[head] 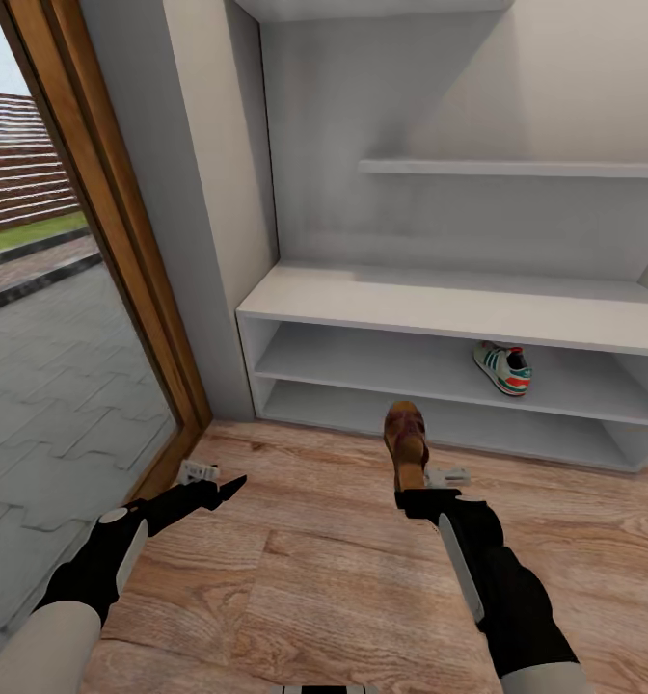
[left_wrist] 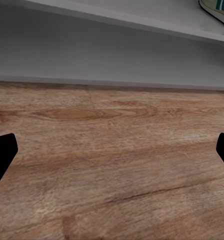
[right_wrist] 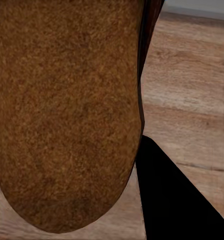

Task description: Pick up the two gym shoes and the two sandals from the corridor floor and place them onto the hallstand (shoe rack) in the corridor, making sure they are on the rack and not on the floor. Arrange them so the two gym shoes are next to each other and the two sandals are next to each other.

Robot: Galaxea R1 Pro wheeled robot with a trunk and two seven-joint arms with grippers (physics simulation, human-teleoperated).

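While sandal (head: 406,439) carried: clamped in right gripper (head: 413,482), above floor (head: 295,578).
Left gripper (head: 208,479): spread wide, empty.
Shelved: one gym shoe (head: 502,368), middle shelf of hallstand (head: 363,306).
Remaining: this sandal unplaced; others unseen.

gym shoe (head: 503,369) on hallstand (head: 459,306) upper shelf, sandal (head: 406,439) before it

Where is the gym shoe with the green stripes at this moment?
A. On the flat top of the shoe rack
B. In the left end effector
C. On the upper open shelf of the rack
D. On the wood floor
C: the gym shoe lies on the upper open shelf of the white shoe rack, under its flat top, toward the right side.
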